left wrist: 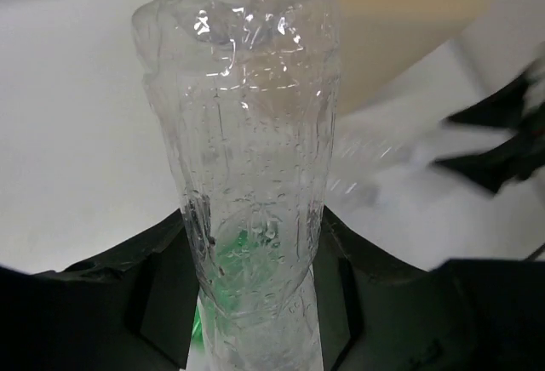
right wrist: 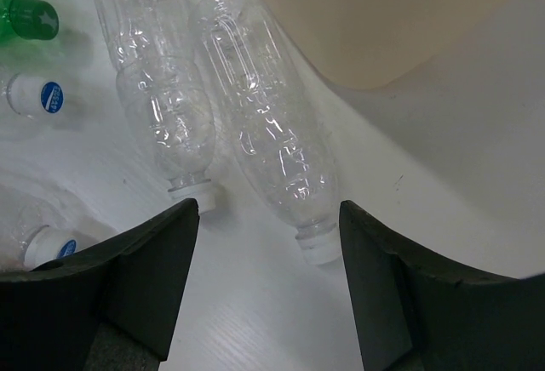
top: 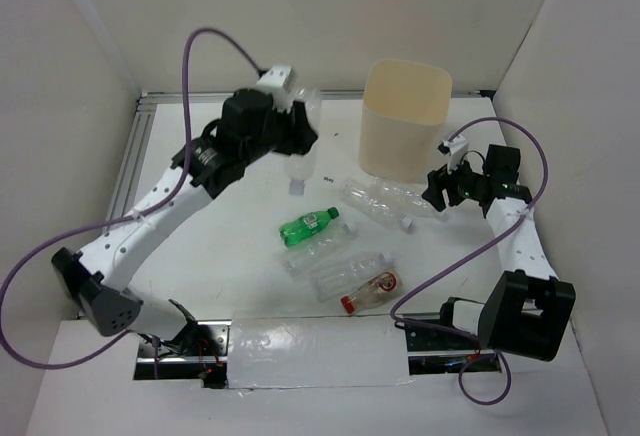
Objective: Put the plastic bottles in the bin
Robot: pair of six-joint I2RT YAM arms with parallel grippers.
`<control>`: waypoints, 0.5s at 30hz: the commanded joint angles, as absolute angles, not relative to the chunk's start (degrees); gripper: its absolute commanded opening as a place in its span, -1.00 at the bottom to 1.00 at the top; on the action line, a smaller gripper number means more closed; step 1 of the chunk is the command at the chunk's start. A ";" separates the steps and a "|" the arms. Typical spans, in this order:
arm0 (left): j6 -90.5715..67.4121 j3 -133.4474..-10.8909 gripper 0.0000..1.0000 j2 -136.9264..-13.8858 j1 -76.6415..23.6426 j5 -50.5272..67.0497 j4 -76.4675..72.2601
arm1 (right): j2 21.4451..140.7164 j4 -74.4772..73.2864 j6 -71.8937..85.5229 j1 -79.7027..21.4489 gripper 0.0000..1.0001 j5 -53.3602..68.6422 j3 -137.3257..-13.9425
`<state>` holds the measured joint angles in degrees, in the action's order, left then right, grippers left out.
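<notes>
Clear bottle point(left wrist: 243, 158), clamped mid-body between the closed-in fingers of the left gripper point(left wrist: 255, 256), runs long axis up-frame in the left wrist view, the bin point(left wrist: 392, 22) lying beyond at upper right, while the right gripper point(right wrist: 268, 214) gapes wide, empty.

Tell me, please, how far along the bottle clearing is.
Done: no bottle shows inside the bin. In hand: the left gripper is shut on a clear bottle, aloft left of the bin. Left: the green bottle, red-capped bottle and several clear bottles lie on the table; the open right gripper hovers over two.
</notes>
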<state>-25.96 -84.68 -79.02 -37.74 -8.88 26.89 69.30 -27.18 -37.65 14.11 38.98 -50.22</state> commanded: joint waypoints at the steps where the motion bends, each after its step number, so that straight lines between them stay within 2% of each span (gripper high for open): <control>1: -18.02 -99.54 -0.71 -88.83 -39.19 0.87 11.21 | 69.26 -24.35 -39.55 13.80 0.48 40.78 -48.78; 2: -17.41 -103.58 -0.79 -91.90 -39.20 0.88 9.07 | 68.56 -24.35 -39.55 13.28 0.48 40.78 -48.78; 4: -17.40 -113.41 -0.79 -100.43 -39.20 2.63 3.90 | 67.08 -25.13 -39.55 13.27 0.50 40.78 -48.08; 8: -22.32 -117.77 -0.82 -110.11 -39.73 0.19 -15.87 | 62.94 -25.84 -41.40 13.27 0.50 40.25 -45.18; 9: -23.11 -118.47 -0.77 -111.78 -40.25 -0.78 -24.09 | 62.06 -25.84 -41.40 13.27 0.50 40.25 -44.04; 11: -24.60 -120.48 -0.65 -117.03 -40.87 -5.96 -30.47 | 59.87 -25.84 -41.40 13.27 0.53 39.73 -42.46; 13: -25.13 -125.48 -0.65 -121.35 -42.27 -10.61 -31.56 | 59.24 -25.84 -41.40 13.27 0.53 39.73 -41.67; 14: -25.14 -132.82 -0.65 -123.73 -42.28 -11.59 -30.68 | 58.46 -26.36 -41.40 13.27 0.53 40.34 -41.66; 15: -25.14 -136.02 -0.59 -128.36 -42.80 -12.47 -30.15 | 57.93 -26.37 -41.40 13.27 0.53 40.34 -41.14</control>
<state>-23.97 -126.04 -123.96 -41.28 -6.46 -18.41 59.88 -26.72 -40.42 13.74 39.53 -42.19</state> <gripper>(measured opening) 0.589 0.764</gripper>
